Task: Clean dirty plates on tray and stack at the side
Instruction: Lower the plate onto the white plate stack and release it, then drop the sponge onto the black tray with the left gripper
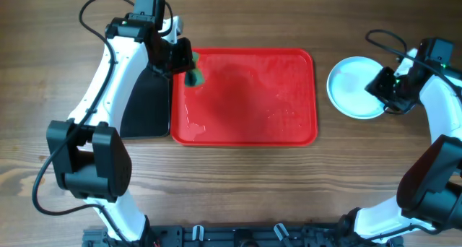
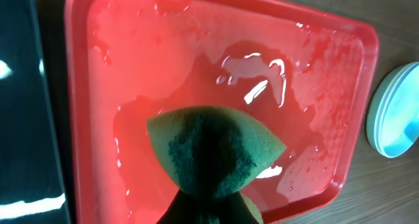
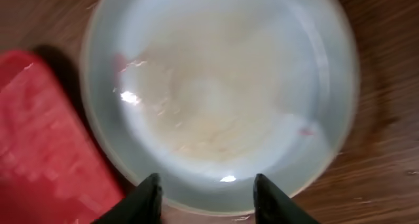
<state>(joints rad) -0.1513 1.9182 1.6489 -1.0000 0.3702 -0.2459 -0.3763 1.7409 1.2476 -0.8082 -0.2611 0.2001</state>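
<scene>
The red tray (image 1: 289,124) lies mid-table, wet and holding no plates; it also shows in the left wrist view (image 2: 196,86) and at the left of the right wrist view (image 3: 39,139). The plates (image 1: 350,88) sit stacked on the wood right of the tray, a white one on top; the stack fills the right wrist view (image 3: 216,86) and shows at the edge of the left wrist view (image 2: 396,112). My left gripper (image 1: 189,68) is shut on a green sponge (image 2: 213,152) over the tray's far left corner. My right gripper (image 3: 206,194) is open, just above the stack's right rim.
A smaller black tray (image 1: 148,102) lies against the red tray's left side, under my left arm, also in the left wrist view (image 2: 23,106). Water pools on the red tray's floor (image 2: 255,73). Bare wooden table (image 1: 238,182) surrounds everything.
</scene>
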